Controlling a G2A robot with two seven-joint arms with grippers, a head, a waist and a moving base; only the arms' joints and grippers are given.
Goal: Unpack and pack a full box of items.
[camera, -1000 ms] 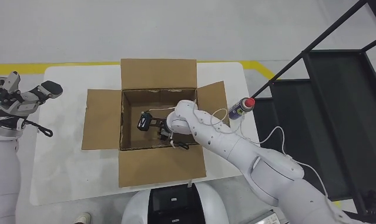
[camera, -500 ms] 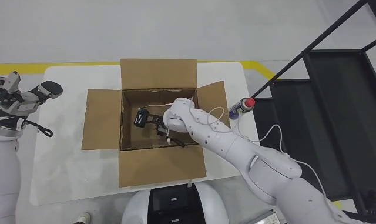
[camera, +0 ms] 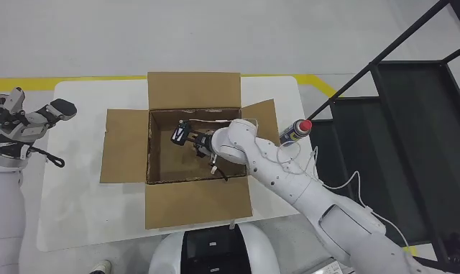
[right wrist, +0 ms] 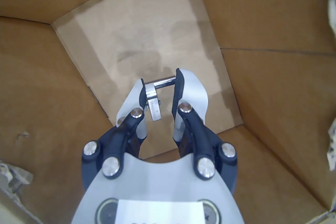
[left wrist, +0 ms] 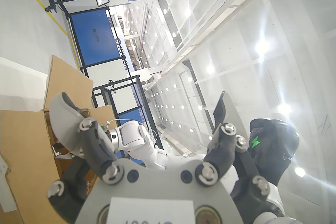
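Note:
An open cardboard box (camera: 126, 146) sits mid-table with all its flaps folded out. My right gripper (camera: 180, 135) is inside it near the middle. In the right wrist view the right gripper (right wrist: 160, 78) is shut on a small silver metal part (right wrist: 153, 101), an angled piece with a short rod across the fingertips. It hangs above the bare box floor (right wrist: 136, 30). My left gripper (camera: 54, 111) is at the table's left edge, away from the box. In its own view the left gripper (left wrist: 141, 114) is open, holds nothing and points upward.
A blue spray can with a red cap (camera: 295, 131) stands on the table just right of the box. Crumpled paper (right wrist: 14, 180) shows at the box edges in the right wrist view. A black metal staircase (camera: 402, 130) stands to the right of the table.
The right gripper has closed on the metal part and moved up a little inside the box. The left arm has not moved.

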